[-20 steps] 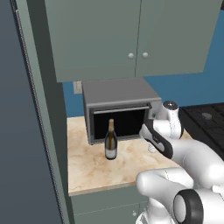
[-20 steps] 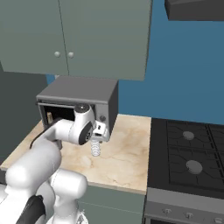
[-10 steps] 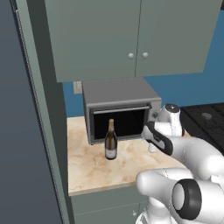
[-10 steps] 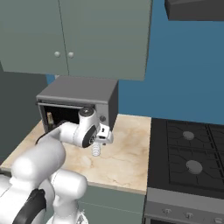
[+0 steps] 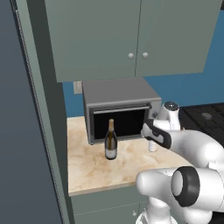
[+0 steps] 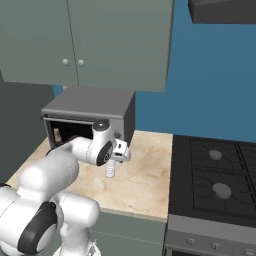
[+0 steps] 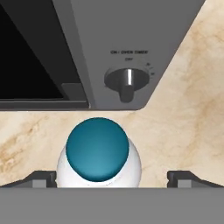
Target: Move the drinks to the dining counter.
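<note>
Water bottle (image 7: 98,153) standing upright on marble surface (image 5: 96,165) just in front of microwave (image 5: 118,107), claw (image 7: 112,177) hovering above its teal cap, jaws spread wide either side, gripping nothing, wine bottle (image 5: 110,141) standing by microwave door.

Rendered kitchen, microwave (image 5: 118,109) on marble worktop (image 6: 140,185), wall cabinets (image 5: 131,35), black stove (image 6: 215,180)

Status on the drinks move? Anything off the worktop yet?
Done: nothing. The dark glass wine bottle and the clear ribbed water bottle with teal cap both stand on the beige marble worktop by the grey microwave. In hand: open gripper above the water bottle. Left: both carries.
</note>
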